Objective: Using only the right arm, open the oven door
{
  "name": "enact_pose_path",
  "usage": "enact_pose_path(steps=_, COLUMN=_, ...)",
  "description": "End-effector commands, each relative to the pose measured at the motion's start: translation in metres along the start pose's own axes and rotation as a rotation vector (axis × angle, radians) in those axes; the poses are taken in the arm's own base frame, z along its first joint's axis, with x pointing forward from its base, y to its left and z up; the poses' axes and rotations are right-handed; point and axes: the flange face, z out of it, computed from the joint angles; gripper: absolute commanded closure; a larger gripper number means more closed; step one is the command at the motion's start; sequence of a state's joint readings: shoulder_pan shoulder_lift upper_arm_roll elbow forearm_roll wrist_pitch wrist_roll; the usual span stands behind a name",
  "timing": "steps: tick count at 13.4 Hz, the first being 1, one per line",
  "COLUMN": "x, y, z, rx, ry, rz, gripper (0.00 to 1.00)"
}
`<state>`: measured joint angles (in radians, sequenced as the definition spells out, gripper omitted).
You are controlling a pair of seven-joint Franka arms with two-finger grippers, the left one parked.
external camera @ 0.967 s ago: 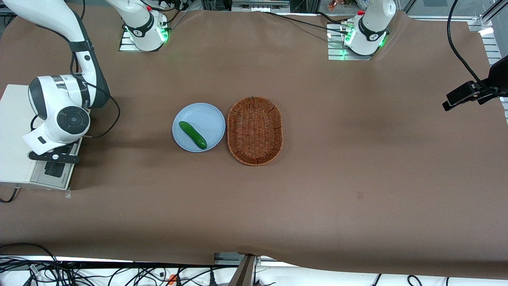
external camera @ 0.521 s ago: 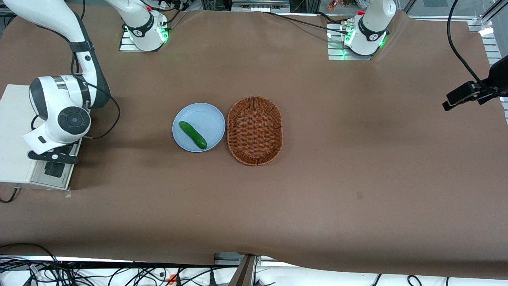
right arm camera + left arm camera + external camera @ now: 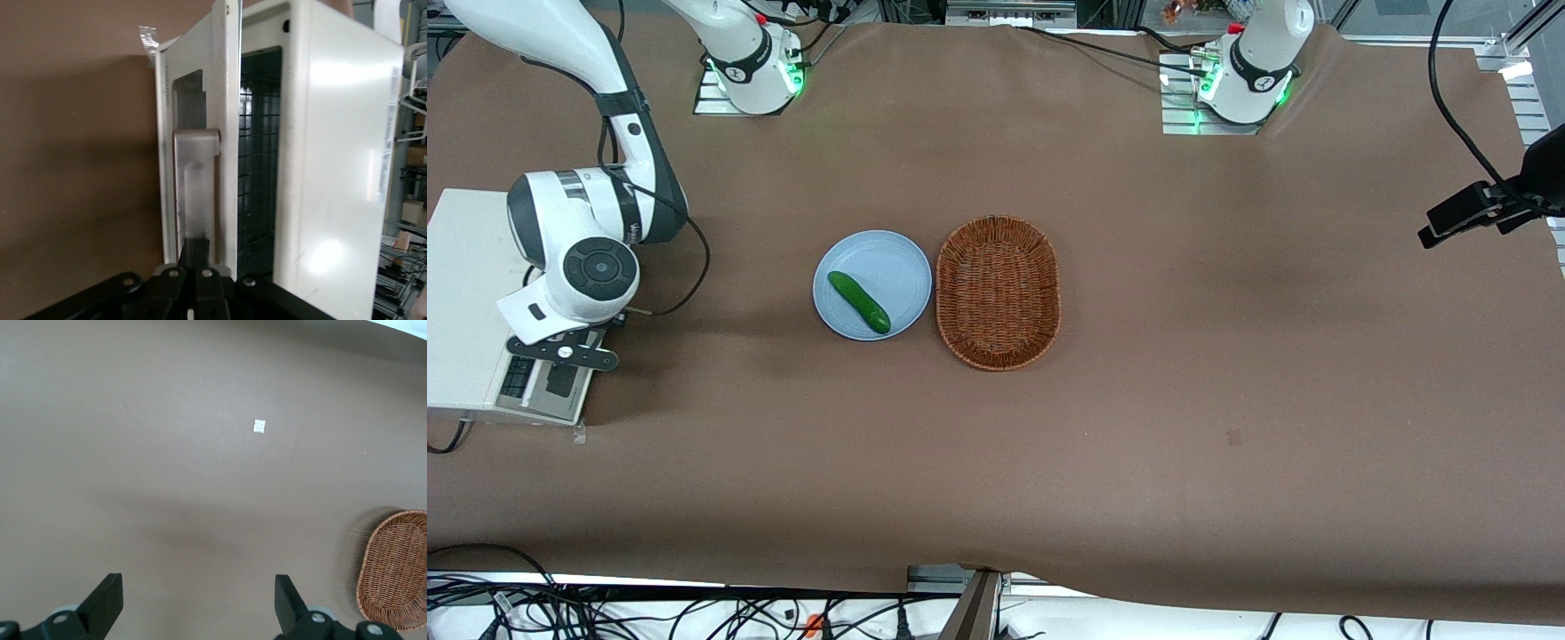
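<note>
The small white toaster oven (image 3: pixel 458 293) stands at the working arm's end of the table. The oven door (image 3: pixel 541 391) is tilted a little way out from the body, and the wire rack (image 3: pixel 513 376) shows in the gap. The right arm (image 3: pixel 591 258) reaches down over the oven's front, with its gripper (image 3: pixel 560 354) at the door's top edge. In the right wrist view the door (image 3: pixel 225 100) stands ajar from the white body (image 3: pixel 333 153), with the dark rack (image 3: pixel 257 167) between them. The gripper (image 3: pixel 198 248) has its fingers shut together and tucked against the silver bar handle (image 3: pixel 193 180).
A blue plate (image 3: pixel 889 262) with a green cucumber (image 3: pixel 859 302) sits mid-table, beside a brown wicker basket (image 3: pixel 998 292). The basket also shows in the left wrist view (image 3: pixel 397 570). A black cable (image 3: pixel 685 267) loops from the right arm's wrist.
The right arm's wrist and gripper have moved away from the oven body toward the plate. The door has swung out from shut, and the wire rack now shows.
</note>
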<state>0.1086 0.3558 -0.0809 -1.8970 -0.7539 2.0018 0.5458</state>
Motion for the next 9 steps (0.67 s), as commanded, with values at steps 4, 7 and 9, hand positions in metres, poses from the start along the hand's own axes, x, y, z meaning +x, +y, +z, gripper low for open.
enact_pose_path(steps=4, x=0.002, y=-0.038, z=0.018, rx=0.101, ry=-0.004, rz=0.012, gripper=1.00)
enact_pose_path(steps=7, x=0.006, y=-0.063, z=0.035, rx=0.140, ry=0.027, rz=0.034, gripper=1.00)
enact_pose_path(steps=9, x=0.008, y=-0.075, z=0.043, rx=0.161, ry=0.044, rz=0.029, gripper=1.00)
